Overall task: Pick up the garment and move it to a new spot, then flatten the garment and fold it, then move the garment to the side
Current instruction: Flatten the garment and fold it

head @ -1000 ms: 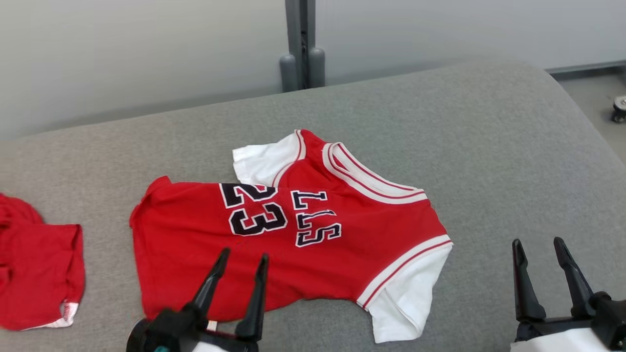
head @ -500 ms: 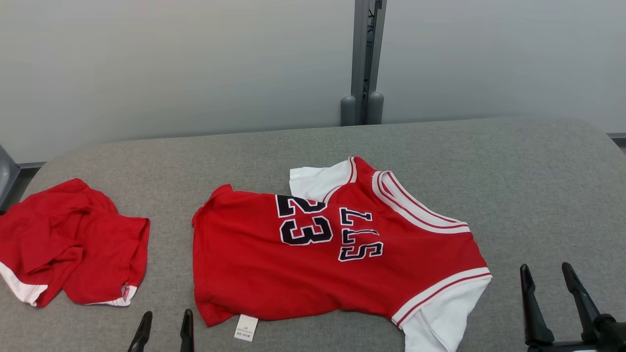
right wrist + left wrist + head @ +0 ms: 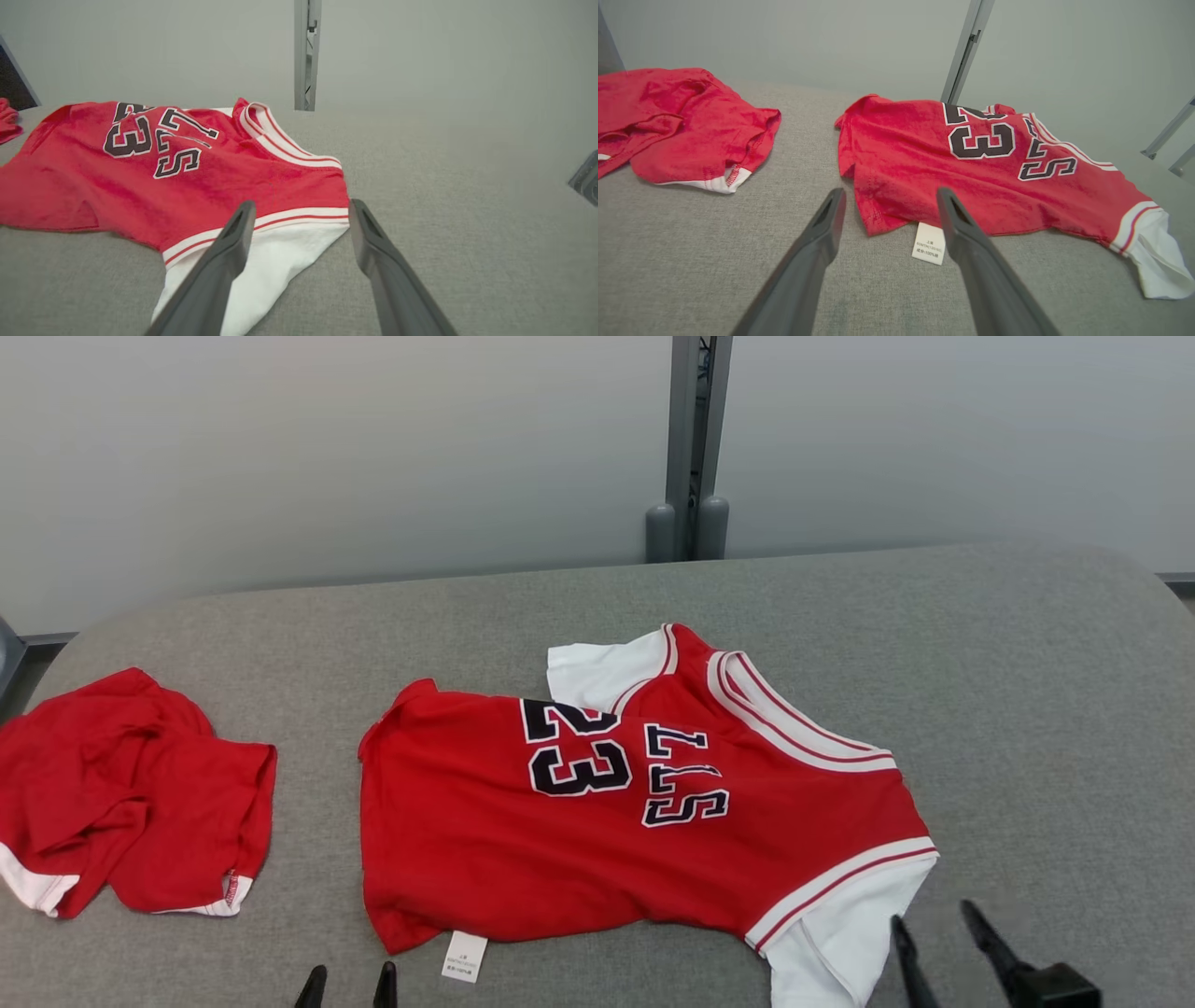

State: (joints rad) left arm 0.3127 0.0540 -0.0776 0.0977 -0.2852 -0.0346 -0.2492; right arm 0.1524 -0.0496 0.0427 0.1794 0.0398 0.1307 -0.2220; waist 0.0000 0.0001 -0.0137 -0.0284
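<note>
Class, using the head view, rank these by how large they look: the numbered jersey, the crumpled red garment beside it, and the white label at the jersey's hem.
1. jersey
2. crumpled garment
3. label
All three lie about equally far from the camera, so nearness does not upset this order.

Left hand [image 3: 348,987] barely pokes in at the bottom of the head view, just two fingertips pointing up. Right hand [image 3: 932,913] shows more finger, leaning a bit left. Both are spread wide open and empty.
</note>
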